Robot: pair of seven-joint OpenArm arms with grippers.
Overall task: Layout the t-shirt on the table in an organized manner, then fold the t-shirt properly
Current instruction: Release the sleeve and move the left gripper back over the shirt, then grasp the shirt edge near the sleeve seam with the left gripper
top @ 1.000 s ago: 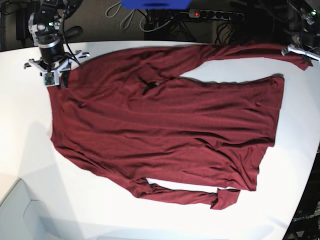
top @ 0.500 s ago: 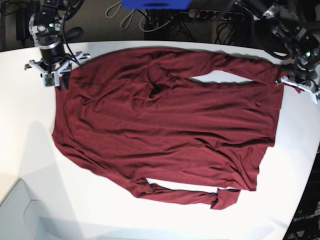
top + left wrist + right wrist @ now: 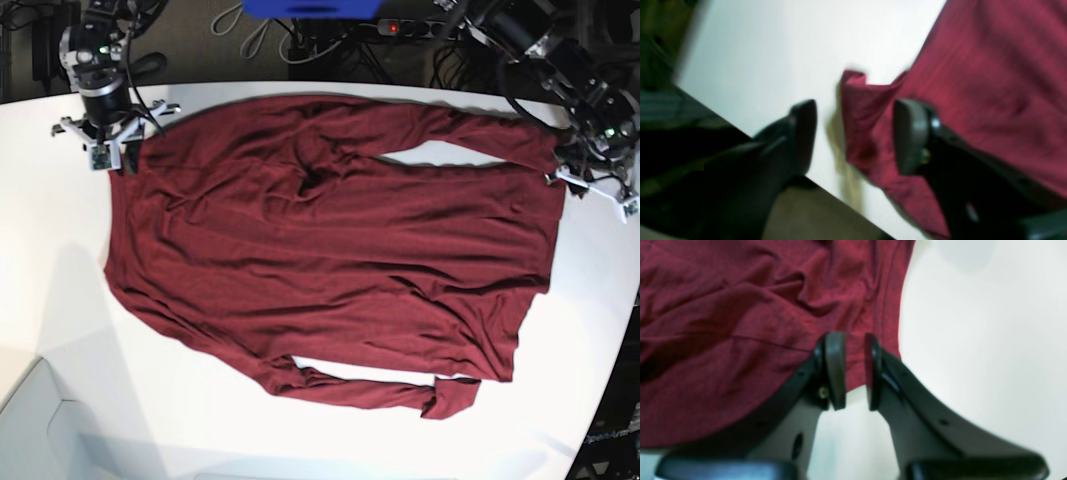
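The dark red t-shirt [image 3: 330,250] lies spread flat across the white table [image 3: 60,300], its sleeves along the far and near sides. My left gripper [image 3: 592,190] is at the end of the far sleeve, close to the table's right edge. In the left wrist view it [image 3: 855,136] is open, and the loose cuff [image 3: 860,110] stands between the fingers without being pinched. My right gripper [image 3: 120,158] sits at the shirt's far-left corner. In the right wrist view its jaws [image 3: 854,370] are nearly together, with the cloth's edge [image 3: 855,353] in the narrow gap and wrinkles running toward the fingertips.
A power strip [image 3: 420,28] with a red light, cables and a blue object [image 3: 310,8] lie beyond the far edge. The table's edge [image 3: 740,130] runs just beside my left gripper, with dark floor below. The near sleeve's cuff [image 3: 455,395] is folded over.
My left gripper has dragged the far sleeve toward the shirt's body, then opened and let the cuff go. The right gripper has stayed at its corner.
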